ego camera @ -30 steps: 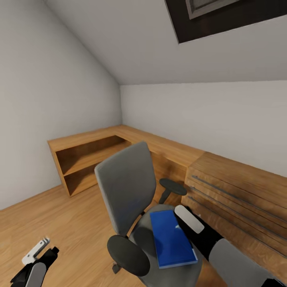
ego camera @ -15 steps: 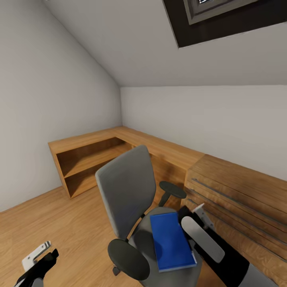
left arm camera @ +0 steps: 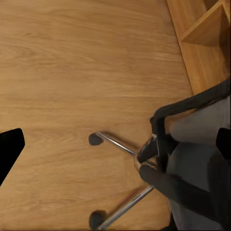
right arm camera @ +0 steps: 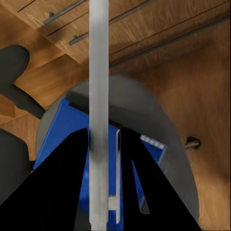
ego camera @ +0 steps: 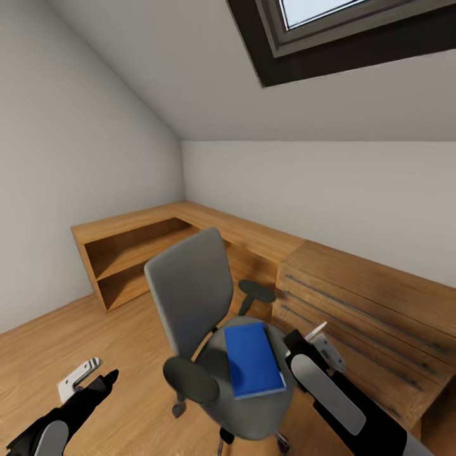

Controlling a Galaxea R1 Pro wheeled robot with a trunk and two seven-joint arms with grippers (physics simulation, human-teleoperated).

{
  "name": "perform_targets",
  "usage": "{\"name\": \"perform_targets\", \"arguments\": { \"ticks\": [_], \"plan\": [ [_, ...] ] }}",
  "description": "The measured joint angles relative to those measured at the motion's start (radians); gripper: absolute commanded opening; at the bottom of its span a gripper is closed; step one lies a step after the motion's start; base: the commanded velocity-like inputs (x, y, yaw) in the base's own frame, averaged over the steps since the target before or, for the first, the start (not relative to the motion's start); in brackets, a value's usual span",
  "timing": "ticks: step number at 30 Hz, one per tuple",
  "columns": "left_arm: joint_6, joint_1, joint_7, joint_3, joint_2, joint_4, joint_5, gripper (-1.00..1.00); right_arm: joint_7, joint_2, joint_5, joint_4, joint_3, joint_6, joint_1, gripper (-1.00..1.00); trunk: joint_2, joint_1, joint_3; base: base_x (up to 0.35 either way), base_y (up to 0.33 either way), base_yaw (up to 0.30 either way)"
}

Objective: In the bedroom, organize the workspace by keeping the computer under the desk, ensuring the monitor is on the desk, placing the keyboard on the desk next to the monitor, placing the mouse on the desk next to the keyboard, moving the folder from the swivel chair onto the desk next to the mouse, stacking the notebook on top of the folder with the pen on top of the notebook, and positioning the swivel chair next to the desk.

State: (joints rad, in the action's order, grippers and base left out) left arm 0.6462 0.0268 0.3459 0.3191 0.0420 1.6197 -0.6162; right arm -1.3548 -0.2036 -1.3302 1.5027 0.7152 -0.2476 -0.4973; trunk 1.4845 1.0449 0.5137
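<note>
One unlabelled folder point(ego camera: 253, 358) on swivel chair point(ego camera: 190, 297).

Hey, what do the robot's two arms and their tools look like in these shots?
Both arms are black with pale grey oval panels along the forearm. The left tool and the right tool each end in tapering black fingers. In the right wrist view, a long grey pen rises from between black angular fingers.

Black arms, grey panels; black-fingered right hand point(ego camera: 324, 342) holding a whitish pen.
</note>
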Motion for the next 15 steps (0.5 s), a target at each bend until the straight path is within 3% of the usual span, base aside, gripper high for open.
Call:
{"name": "perform_targets", "arguments": {
  "ticks": [8, 12, 14, 15],
  "plan": [
    [-0.029, 0.000, -0.001, -0.030, 0.000, 0.000, 0.001, 1.00, 0.001, -0.001, 0.012, -0.001, 0.003, 0.004, 0.000, -1.00, -0.056, -0.031, -0.025, -0.314, -0.172, -0.045],
    [-0.029, 0.000, 0.001, -0.107, 0.000, 0.000, 0.001, 1.00, 0.004, -0.001, 0.045, -0.001, 0.010, 0.004, 0.000, -1.00, -0.056, -0.031, -0.025, -0.090, -0.053, -0.234],
    [-0.029, 0.000, 0.017, -0.170, -0.001, 0.000, 0.014, 1.00, 0.005, -0.002, 0.057, 0.000, 0.028, 0.004, 0.000, -1.00, -0.056, -0.031, -0.025, -0.028, -0.016, -0.258],
    [-0.029, 0.000, 0.024, -0.183, -0.001, 0.000, 0.022, 1.00, 0.005, -0.002, 0.060, 0.000, 0.033, 0.004, 0.000, -1.00, -0.056, -0.031, -0.025, -0.016, -0.009, -0.263]
  ]
}}
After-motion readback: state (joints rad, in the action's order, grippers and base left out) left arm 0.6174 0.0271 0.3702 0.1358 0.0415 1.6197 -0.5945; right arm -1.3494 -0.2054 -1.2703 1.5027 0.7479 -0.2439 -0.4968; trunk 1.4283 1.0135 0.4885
